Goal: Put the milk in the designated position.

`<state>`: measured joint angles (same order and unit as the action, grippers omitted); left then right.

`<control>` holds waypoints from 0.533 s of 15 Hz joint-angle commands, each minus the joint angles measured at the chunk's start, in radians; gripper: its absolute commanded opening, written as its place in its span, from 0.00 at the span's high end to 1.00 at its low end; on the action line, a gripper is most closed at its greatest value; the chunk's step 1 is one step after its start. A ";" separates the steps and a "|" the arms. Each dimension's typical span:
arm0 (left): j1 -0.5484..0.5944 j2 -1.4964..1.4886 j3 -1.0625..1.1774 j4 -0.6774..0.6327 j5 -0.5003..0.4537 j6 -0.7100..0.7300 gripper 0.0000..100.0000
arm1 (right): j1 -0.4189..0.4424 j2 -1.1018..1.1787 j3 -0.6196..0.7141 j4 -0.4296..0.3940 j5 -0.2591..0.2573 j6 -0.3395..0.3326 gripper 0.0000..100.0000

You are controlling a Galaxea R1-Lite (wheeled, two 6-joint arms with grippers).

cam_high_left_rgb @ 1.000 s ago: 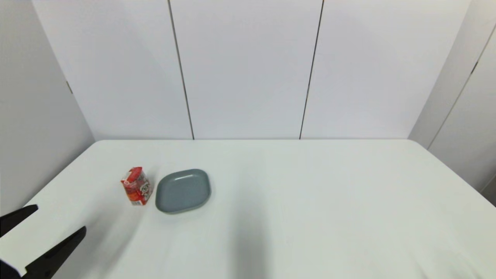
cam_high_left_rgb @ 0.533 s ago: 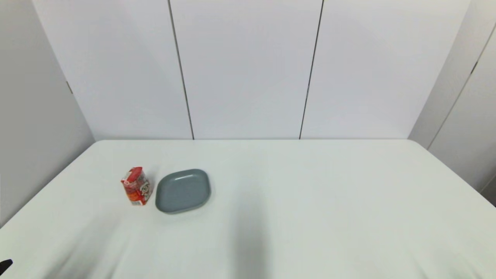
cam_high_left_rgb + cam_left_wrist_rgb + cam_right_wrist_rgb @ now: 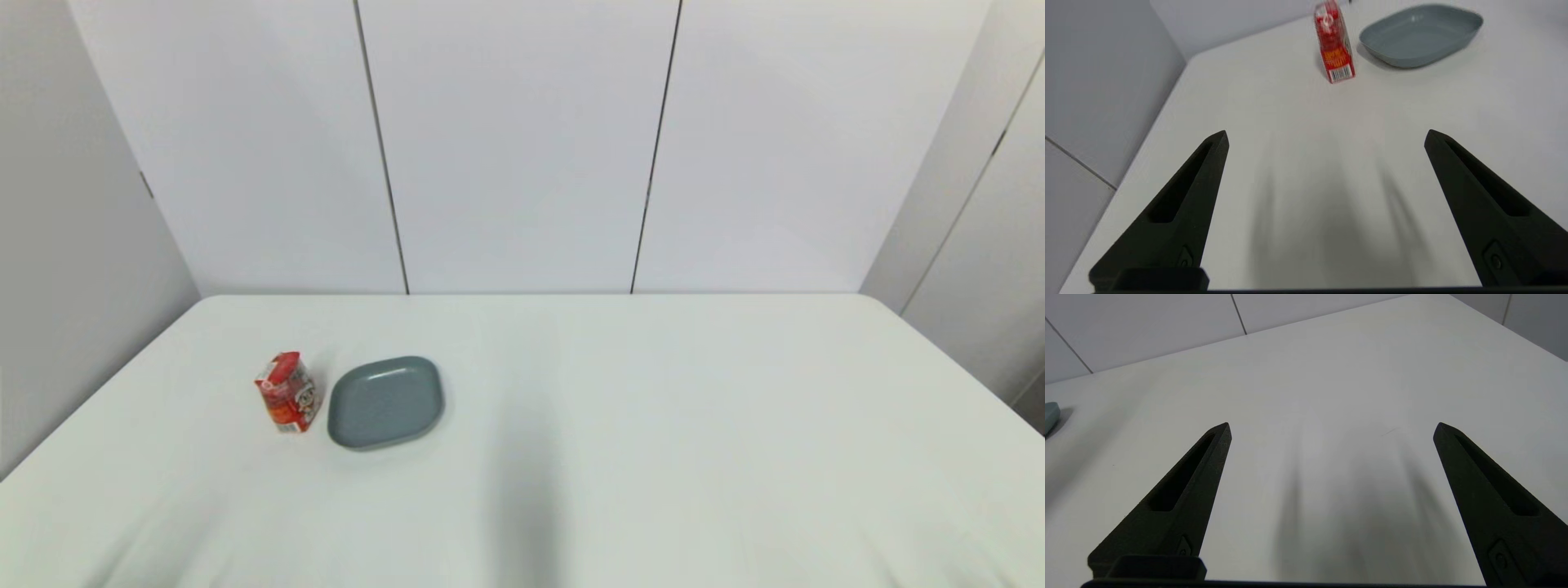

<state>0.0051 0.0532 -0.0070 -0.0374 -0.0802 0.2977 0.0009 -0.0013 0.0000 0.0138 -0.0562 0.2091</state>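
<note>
Milk (image 3: pixel 286 392) upright just left of empty grey plate (image 3: pixel 385 402); left gripper (image 3: pixel 1326 137), right gripper (image 3: pixel 1332 429) spread wide, holding nothing

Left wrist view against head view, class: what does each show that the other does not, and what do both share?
Only the left wrist view shows the left hand, its fingers spread wide above bare tabletop, short of the milk, plus the barcode low on the carton's side. Only the head view shows the whole white table, the panelled wall behind it, and that no arm reaches into its frame. Both show the milk standing upright just beside the grey plate, on the robot's left part of the table.
</note>
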 commanded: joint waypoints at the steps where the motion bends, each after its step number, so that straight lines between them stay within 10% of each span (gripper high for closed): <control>1: -0.002 -0.056 0.007 -0.001 0.002 -0.018 0.00 | 0.001 0.001 0.002 0.000 -0.001 0.001 0.00; 8: -0.002 -0.056 0.007 0.039 0.076 -0.284 0.00 | 0.001 0.001 0.000 0.000 -0.001 0.001 0.00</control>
<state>0.0028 -0.0009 0.0000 0.0036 -0.0330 0.0566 0.0013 -0.0013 0.0000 0.0138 -0.0566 0.2091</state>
